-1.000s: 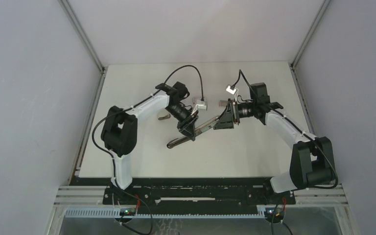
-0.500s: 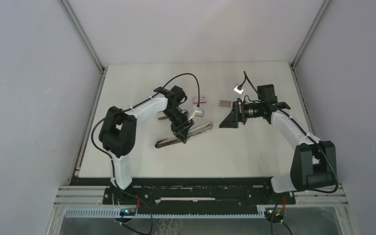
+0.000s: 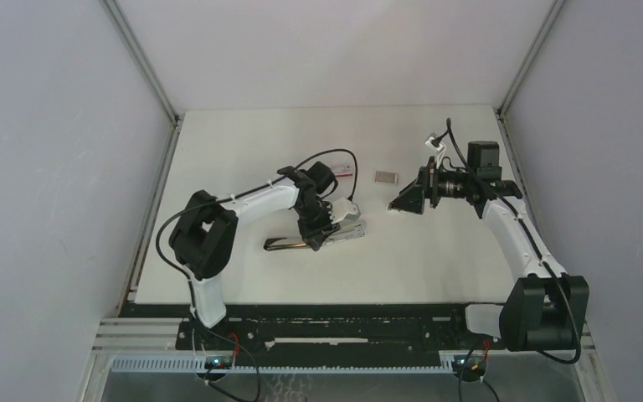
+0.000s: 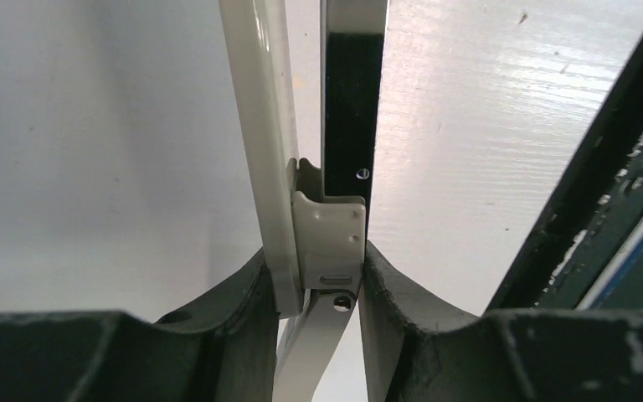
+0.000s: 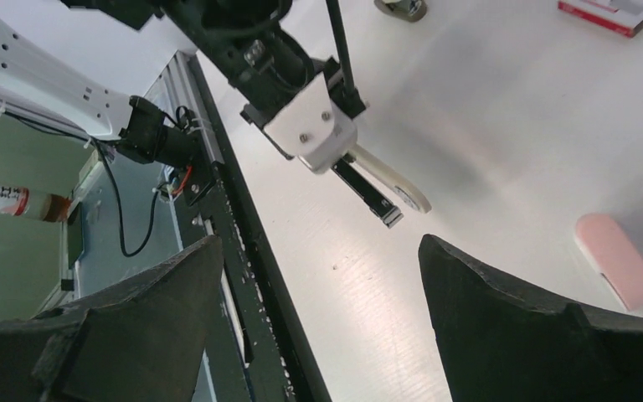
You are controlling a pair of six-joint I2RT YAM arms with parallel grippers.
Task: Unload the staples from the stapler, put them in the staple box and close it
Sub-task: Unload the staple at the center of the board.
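The stapler (image 3: 301,241) has a cream top arm and a black magazine and lies low over the table's middle. My left gripper (image 3: 318,226) is shut on its hinge end. In the left wrist view my left gripper (image 4: 318,272) clamps the cream hinge block (image 4: 331,230), and the cream arm (image 4: 255,126) and black magazine (image 4: 352,100) run away from it, slightly parted. My right gripper (image 3: 403,201) is open and empty, to the right of the stapler. It also shows in the right wrist view (image 5: 318,285), where the stapler (image 5: 381,186) lies ahead of it. I see no grey staple strips.
A red-and-white box (image 3: 343,170) lies behind the left gripper, also in the right wrist view (image 5: 611,12). A small pinkish flat piece (image 3: 385,177) lies near the right gripper (image 5: 619,260). The table's black front rail (image 5: 243,251) and a bottle (image 5: 8,199) lie beyond the near edge.
My left gripper has carried the stapler down and toward the near side, flatter over the table. My right gripper has come off the stapler's end and drawn back to the right.
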